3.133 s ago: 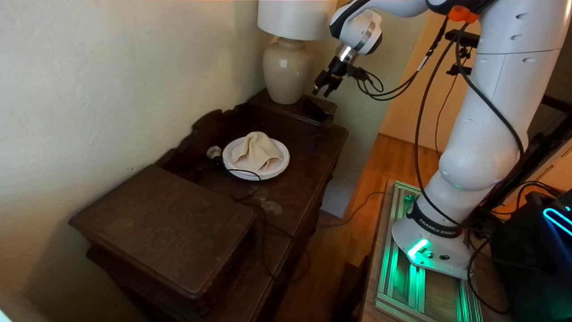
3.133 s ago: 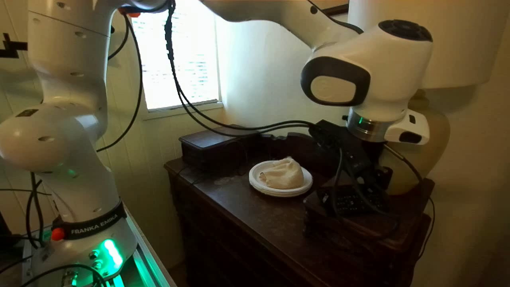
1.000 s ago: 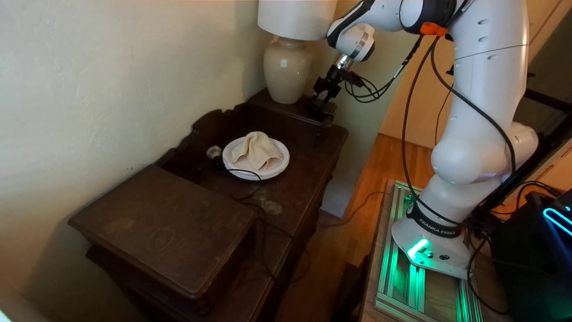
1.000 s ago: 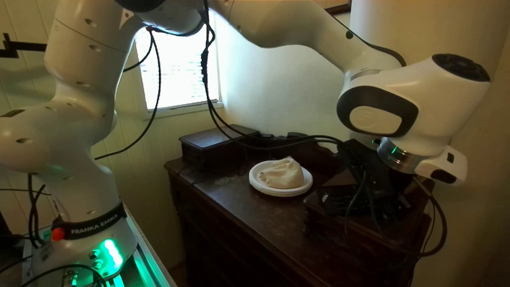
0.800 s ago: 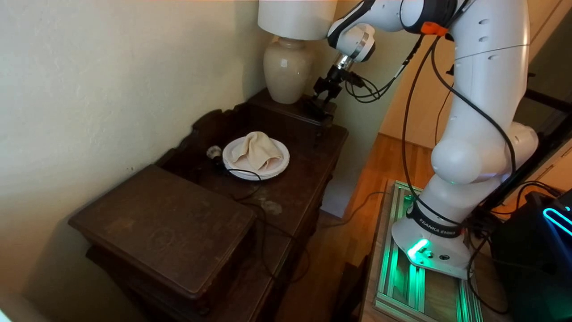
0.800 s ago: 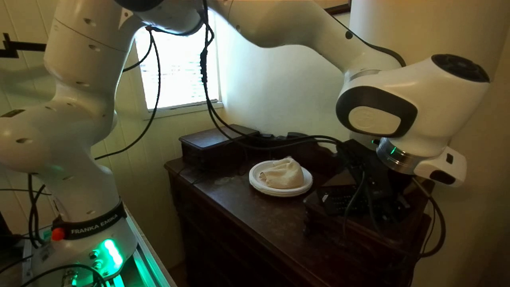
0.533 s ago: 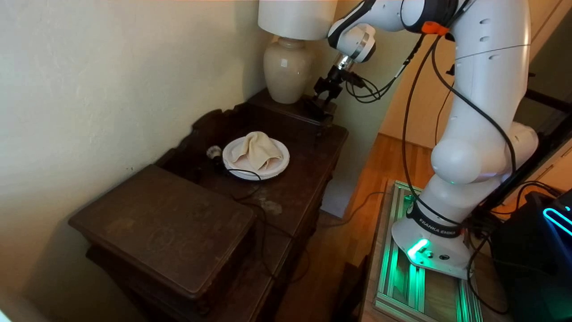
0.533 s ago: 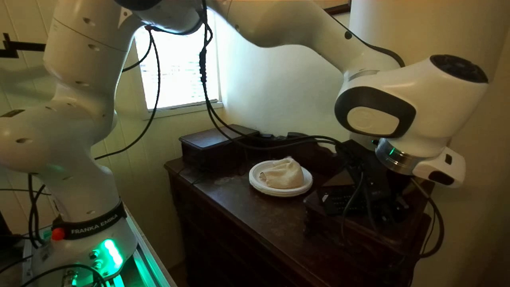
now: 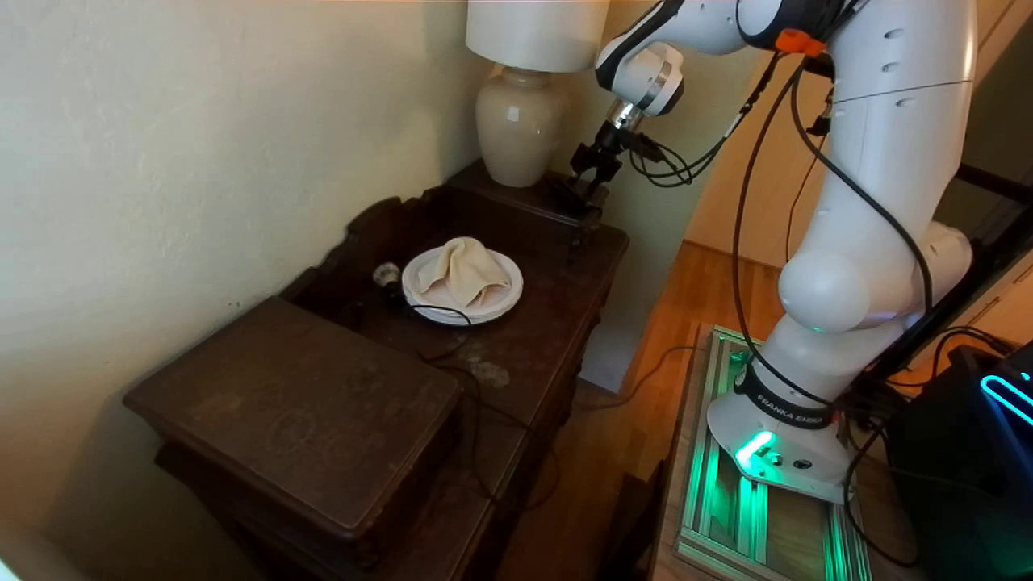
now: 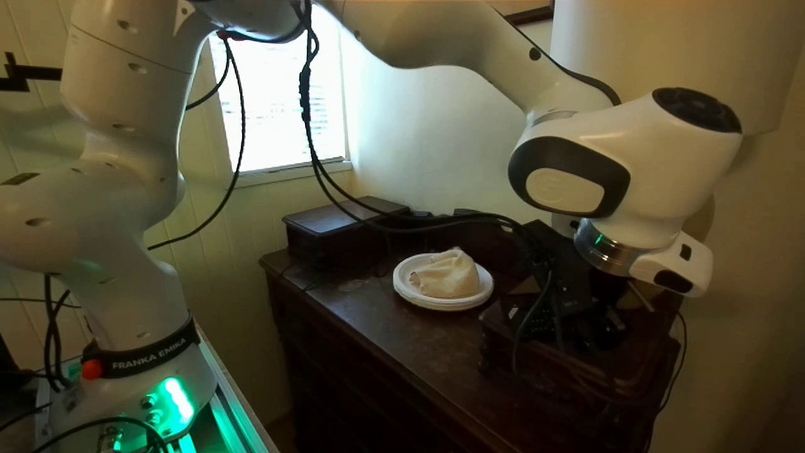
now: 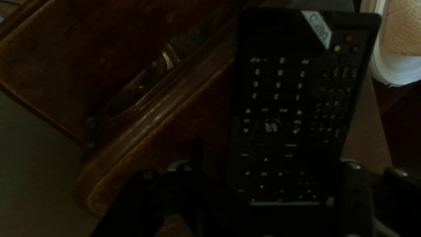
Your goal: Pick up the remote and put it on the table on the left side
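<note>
A white, jointed robot arm (image 9: 839, 266) reaches across a dark brown wooden bench (image 9: 565, 278) and ends in a black two-fingered hand (image 11: 273, 159). The hand angles down at one end of the bench, over a raised wooden platform (image 9: 476, 180). On that platform lies a wide, black, rectangular remote (image 11: 291, 105) with pale button markings and a slanted white label near its top edge in the wrist view. In both exterior views the hand partly covers it.

In the dark wrist view the fingers stand spread apart, one on each side of the remote's lower end. A gap shows on one side; on the other, I cannot tell whether finger and remote touch.

Near the remote stands a cream ceramic lamp (image 9: 518, 129) with a white shade. Farther along the bench, well apart from the hand, a stack of round white plates (image 9: 514, 292) holds a rumpled cream cloth (image 9: 464, 270).
</note>
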Motion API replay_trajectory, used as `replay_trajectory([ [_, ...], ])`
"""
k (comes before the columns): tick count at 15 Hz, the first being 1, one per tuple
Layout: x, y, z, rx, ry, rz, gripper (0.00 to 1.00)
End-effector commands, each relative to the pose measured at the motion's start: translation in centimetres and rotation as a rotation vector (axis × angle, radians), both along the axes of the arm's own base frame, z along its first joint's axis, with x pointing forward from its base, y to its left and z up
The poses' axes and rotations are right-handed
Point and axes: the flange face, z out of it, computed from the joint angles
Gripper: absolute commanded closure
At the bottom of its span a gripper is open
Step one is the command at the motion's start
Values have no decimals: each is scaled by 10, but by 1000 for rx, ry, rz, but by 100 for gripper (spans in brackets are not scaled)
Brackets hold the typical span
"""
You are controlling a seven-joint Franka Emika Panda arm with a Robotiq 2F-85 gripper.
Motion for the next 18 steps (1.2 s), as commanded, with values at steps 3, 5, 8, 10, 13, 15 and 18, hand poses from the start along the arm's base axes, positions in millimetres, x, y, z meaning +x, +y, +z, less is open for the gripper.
replay_trajectory([
  [3,-15,21,5,-26,-29,5,20],
  [5,-17,25,4,-33,-35,4,14],
  [8,-18,30,0,-40,-34,-1,22],
  [10,-18,32,0,-42,-40,0,26],
  [13,-16,35,-1,-44,-42,6,31],
  [15,-14,37,-3,-50,-42,12,31],
  [18,-13,38,-6,-60,-35,21,30],
])
